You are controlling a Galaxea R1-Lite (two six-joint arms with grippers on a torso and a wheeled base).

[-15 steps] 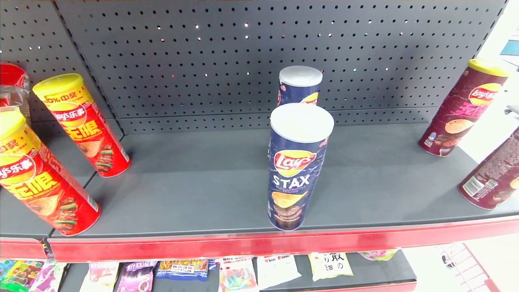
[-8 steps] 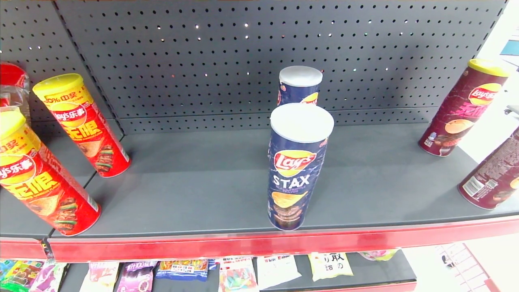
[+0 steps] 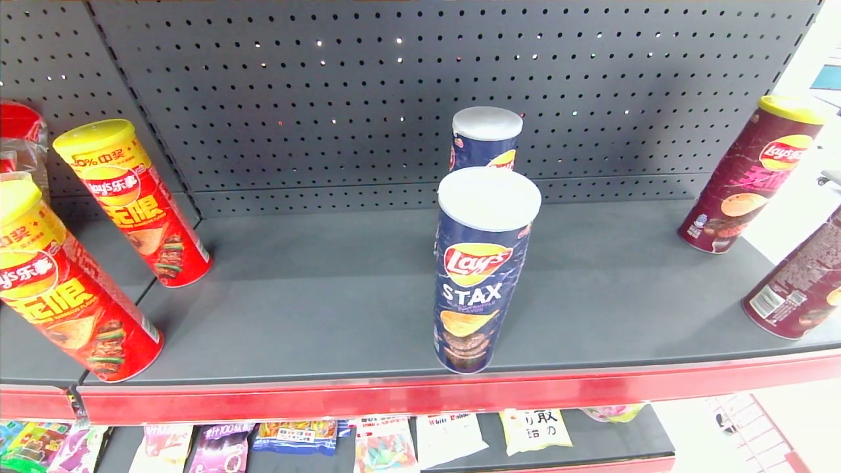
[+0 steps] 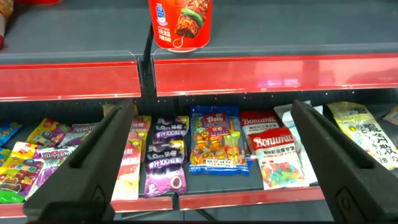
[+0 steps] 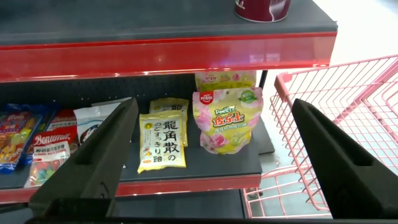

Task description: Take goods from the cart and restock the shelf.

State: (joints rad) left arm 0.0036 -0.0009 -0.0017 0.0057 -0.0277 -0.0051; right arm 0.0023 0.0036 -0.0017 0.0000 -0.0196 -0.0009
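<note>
Nothing is shifting since earlier: the left hand (image 4: 205, 168) and right hand (image 5: 205, 162) are hanging released and empty, low before the shelf (image 3: 315, 309). Restocking is pausing between items, I judge, so a hand is needing to swing toward the pink cart (image 5: 285, 87) at 4 o'clock for more goods.

SHELF AND CART: A red can (image 4: 180, 25) of crisps stands upright at the red front lip of the grey shelf (image 4: 261, 25). It is beyond the left gripper (image 4: 212, 104), in line with the gap between its wide-spread fingers (image 4: 87, 162). A maroon can (image 5: 261, 7) sits at the same lip beyond the right gripper (image 5: 215, 102), facing the gap between its parted fingers (image 5: 93, 162). The pink wire cart (image 5: 283, 87) lies past one finger, beside the shelf's end. Mid-shelf, two white-lidded navy cans (image 3: 479, 276) stand upright in file.
</note>
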